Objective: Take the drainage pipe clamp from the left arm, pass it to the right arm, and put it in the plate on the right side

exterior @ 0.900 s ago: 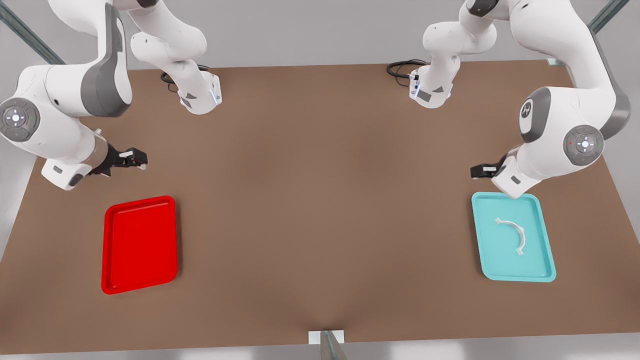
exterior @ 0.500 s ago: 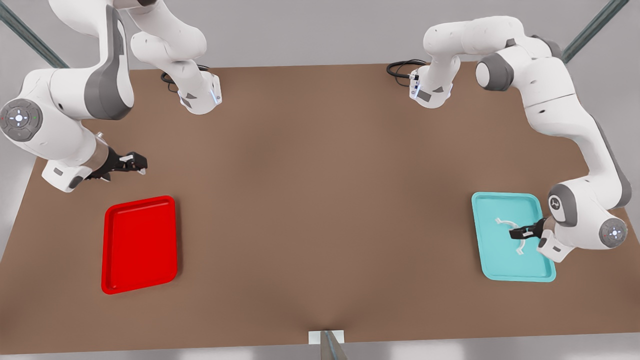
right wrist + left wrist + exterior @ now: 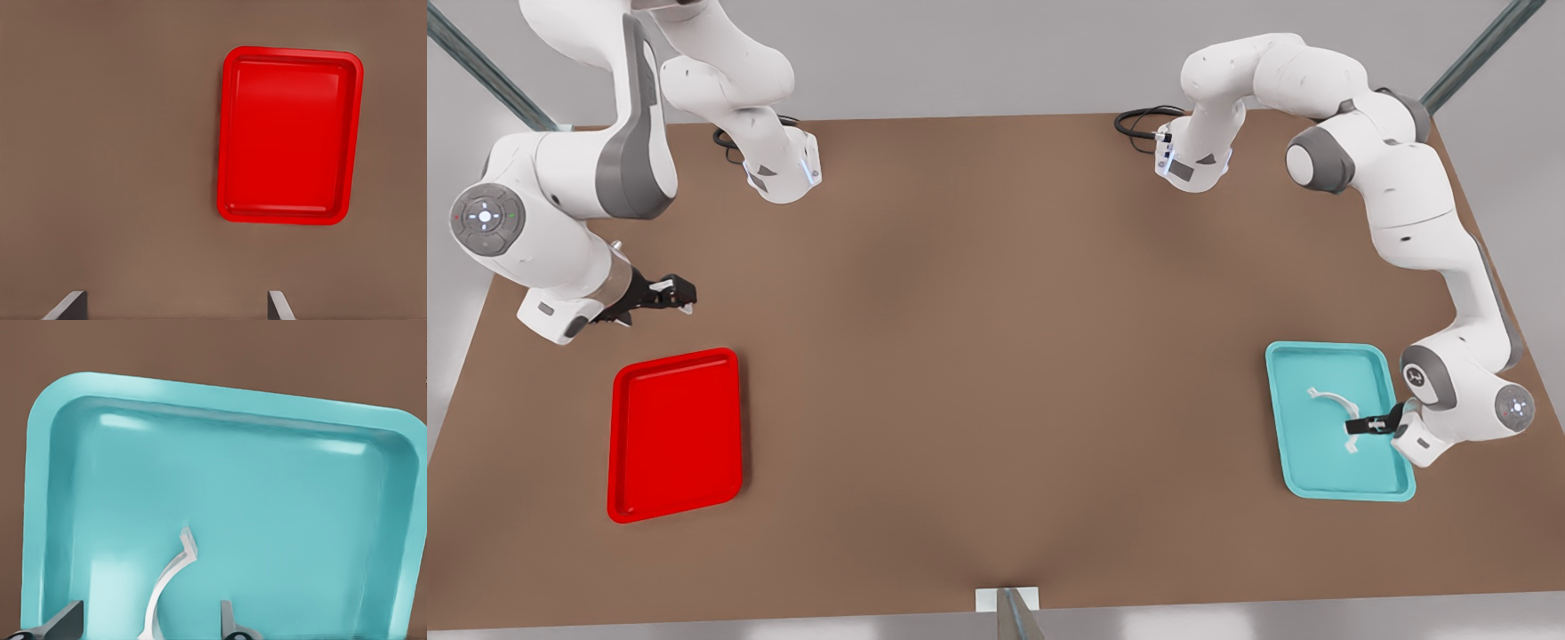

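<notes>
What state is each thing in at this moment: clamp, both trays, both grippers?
Clamp: lying in the teal tray, not lifted.
Teal tray: flat on the table, holding the clamp.
Red tray: flat on the table, nothing in it.
Left gripper: open, fingers either side of the clamp.
Right gripper: open, waiting above bare table beside the red tray.

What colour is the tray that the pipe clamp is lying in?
Teal tray, holding the white drainage pipe clamp; the left wrist view shows it best.
</notes>
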